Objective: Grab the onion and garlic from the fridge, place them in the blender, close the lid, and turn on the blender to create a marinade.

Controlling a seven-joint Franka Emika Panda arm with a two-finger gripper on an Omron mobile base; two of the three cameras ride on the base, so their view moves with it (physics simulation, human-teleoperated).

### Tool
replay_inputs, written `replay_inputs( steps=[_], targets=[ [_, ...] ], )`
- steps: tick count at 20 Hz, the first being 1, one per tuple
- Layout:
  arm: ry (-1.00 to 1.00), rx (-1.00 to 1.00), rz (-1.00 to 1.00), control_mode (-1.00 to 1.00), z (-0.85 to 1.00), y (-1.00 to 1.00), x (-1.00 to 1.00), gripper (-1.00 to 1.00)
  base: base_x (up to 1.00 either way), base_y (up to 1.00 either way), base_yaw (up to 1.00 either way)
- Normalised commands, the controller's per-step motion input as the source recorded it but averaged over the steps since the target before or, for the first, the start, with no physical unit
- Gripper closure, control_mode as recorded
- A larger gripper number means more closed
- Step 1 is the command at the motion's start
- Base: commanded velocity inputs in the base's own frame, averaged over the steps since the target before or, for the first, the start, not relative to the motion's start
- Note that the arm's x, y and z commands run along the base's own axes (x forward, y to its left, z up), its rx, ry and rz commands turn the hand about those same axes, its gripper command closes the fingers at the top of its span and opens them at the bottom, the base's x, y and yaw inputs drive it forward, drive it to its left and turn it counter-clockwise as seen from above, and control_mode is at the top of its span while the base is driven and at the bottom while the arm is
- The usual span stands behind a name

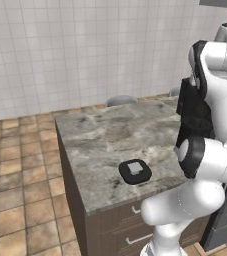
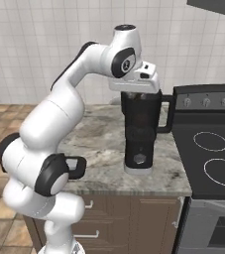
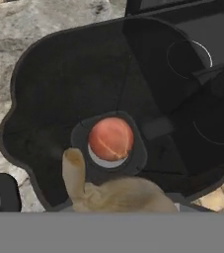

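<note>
While my hand [image 2: 136,89] hovers directly over the open mouth of the blender [image 2: 140,131], its fingers are closed as far as they go on the garlic [image 3: 116,193], a tan knobbly lump at the bottom of the hand view; I hold it here so that it can drop straight into the jar. Looking down through the dark jar, I see the onion [image 3: 110,139], a smooth orange-red ball, already resting at the bottom, centred on the blade hub; the garlic hangs above it and a little to one side, so I judge there is room for it to fall beside the onion.

Around the jar's rim the opening is wide, with a pouring lip on one side and the handle on the other; I judge that my hand sits within that rim, with clear air all round it. The blender stands on the grey marbled counter [image 1: 110,135], near the front edge and just beside the black stove [image 2: 213,149]; the stove's raised back panel stands close by the jar's handle, so that side is the tight one.

The lid [image 1: 135,171], a flat black cap with a grey knob, lies on the counter, near its front edge and well apart from the blender; bare counter lies between them, an open path for fetching it; the jar is still uncovered.
</note>
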Motion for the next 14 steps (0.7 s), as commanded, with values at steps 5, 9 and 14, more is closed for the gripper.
replay_inputs(
  steps=[5,9,14],
  targets=[
    [-0.04,-0.03,0.17,-1.00,-0.12,0.11,0.20,1.00,0.00,0.00,0.00],
    [0.00,0.00,0.17,-1.00,-0.09,0.00,0.86,1.00,0.00,0.00,0.00],
    [0.04,0.00,0.16,-1.00,-0.45,0.00,0.64,1.00,0.00,0.00,0.00]
  ],
)
